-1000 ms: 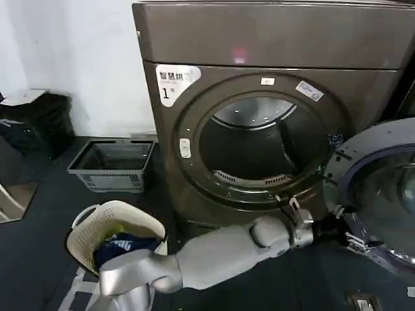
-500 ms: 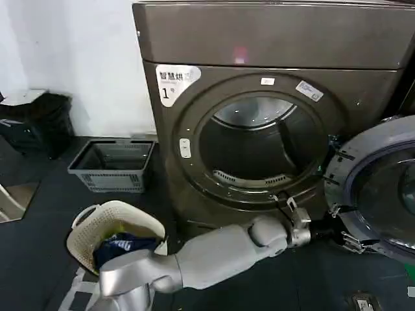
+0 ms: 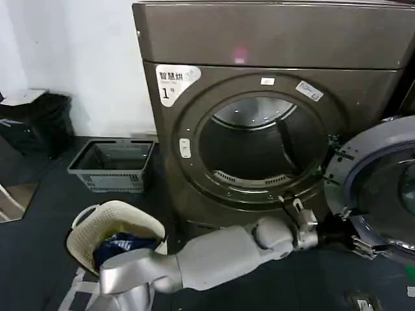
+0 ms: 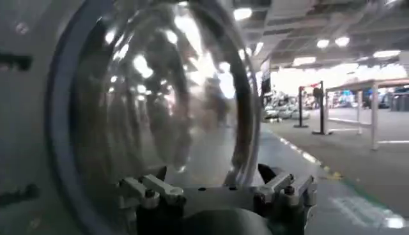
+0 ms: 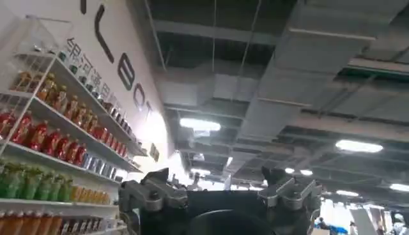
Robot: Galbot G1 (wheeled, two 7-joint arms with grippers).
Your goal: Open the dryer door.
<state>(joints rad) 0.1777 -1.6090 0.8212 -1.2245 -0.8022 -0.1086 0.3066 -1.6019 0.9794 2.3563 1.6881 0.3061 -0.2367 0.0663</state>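
Left gripper [image 3: 347, 234], jaws spread, presses the grey-white inner face of the chrome-rimmed round dryer door [image 3: 379, 188], swung wide at right of the dark brown metallic dryer [image 3: 259, 84]; opening looks essentially done.

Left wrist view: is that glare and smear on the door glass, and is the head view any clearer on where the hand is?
Left wrist view: yes, ceiling lights glare off the bulging door glass and the reflections look smeared. Head view: clearer and evenly lit, with a small pink glint on the dryer top; the left hand sits at the open door's lower rim, dark and hard to make out.
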